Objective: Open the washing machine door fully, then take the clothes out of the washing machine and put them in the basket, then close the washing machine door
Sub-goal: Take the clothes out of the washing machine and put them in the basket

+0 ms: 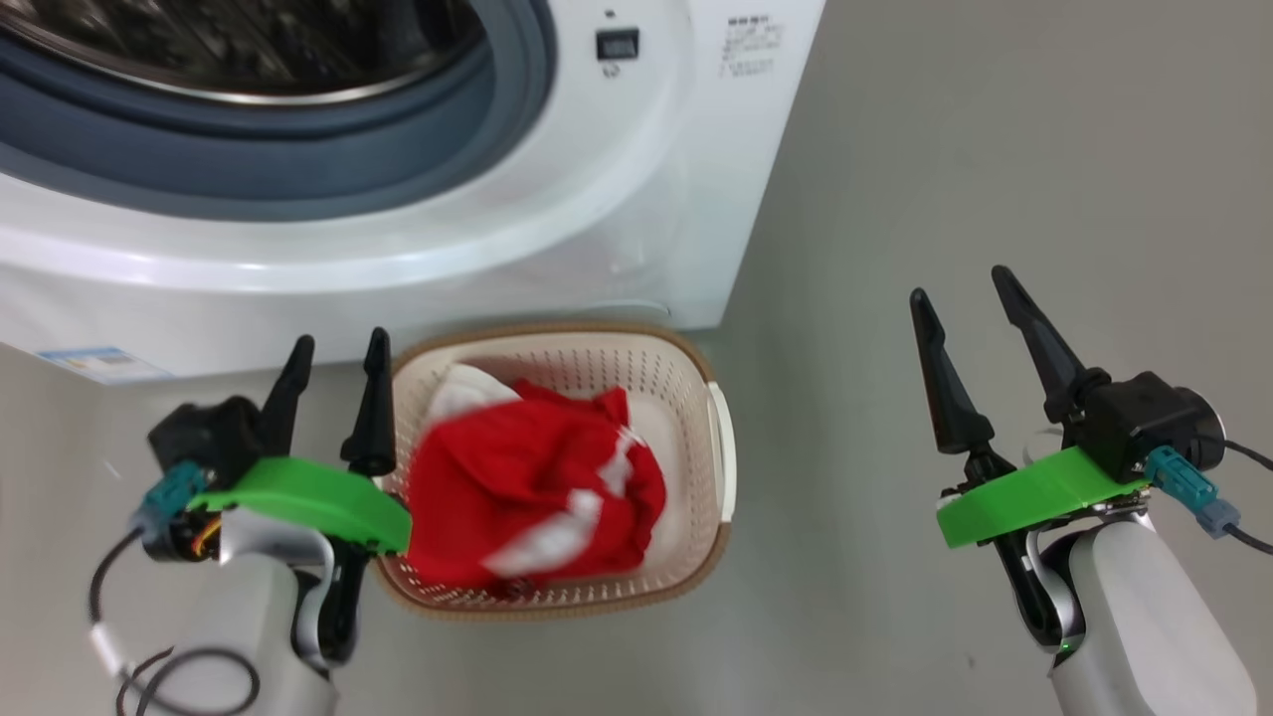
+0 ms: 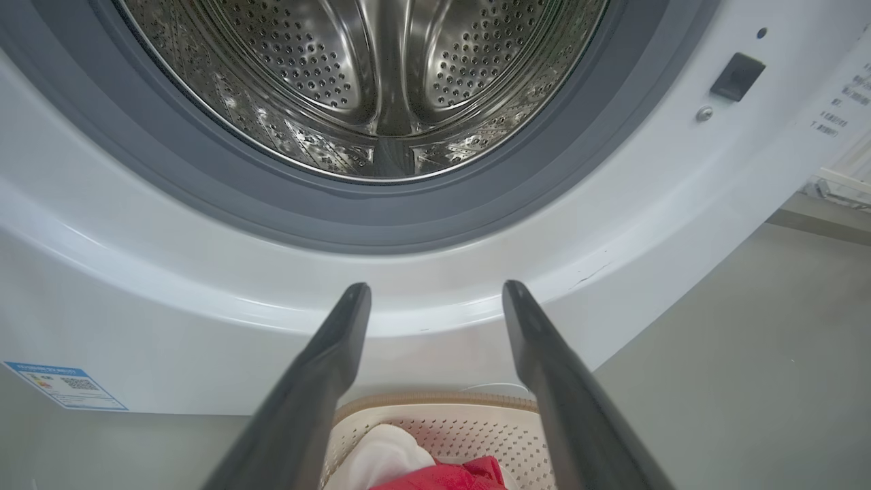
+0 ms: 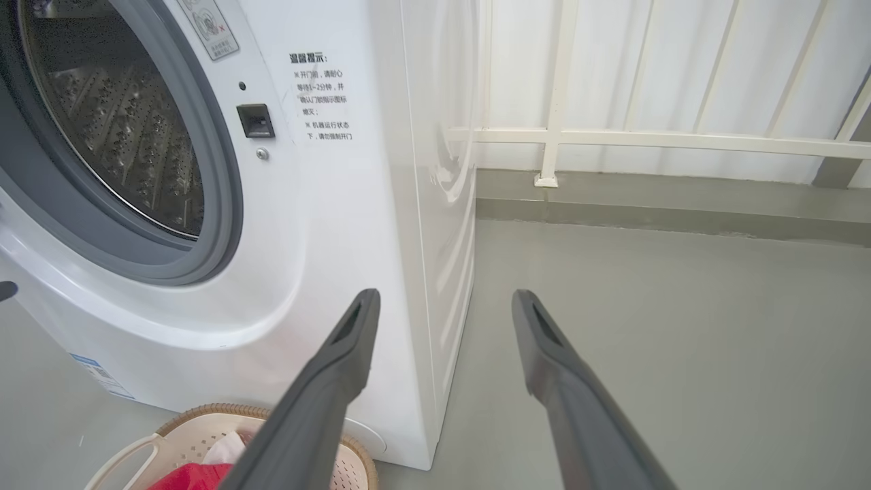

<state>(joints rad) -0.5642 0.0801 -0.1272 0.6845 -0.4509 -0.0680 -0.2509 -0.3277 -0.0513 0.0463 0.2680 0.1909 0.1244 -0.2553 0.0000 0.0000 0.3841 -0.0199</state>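
- The clothes (image 1: 537, 487) are piled in the basket (image 1: 718, 438), red with white bits. It sits on the floor (image 1: 975, 149) right in front of the washing machine (image 1: 617, 209).
- Soft, light, floppy stuff, nothing fragile. If it needs grabbing, I'd pinch a raised fold on top, not a flat patch.
- The drum (image 2: 367, 82) looks bare as far as it shows, so I'd guess closing the door is what's left.
- Left gripper (image 1: 340, 340): jaws spread wide, nothing in them, just beside the basket's left rim.
- Right gripper (image 1: 958, 283): jaws also spread and empty, well apart over the floor.
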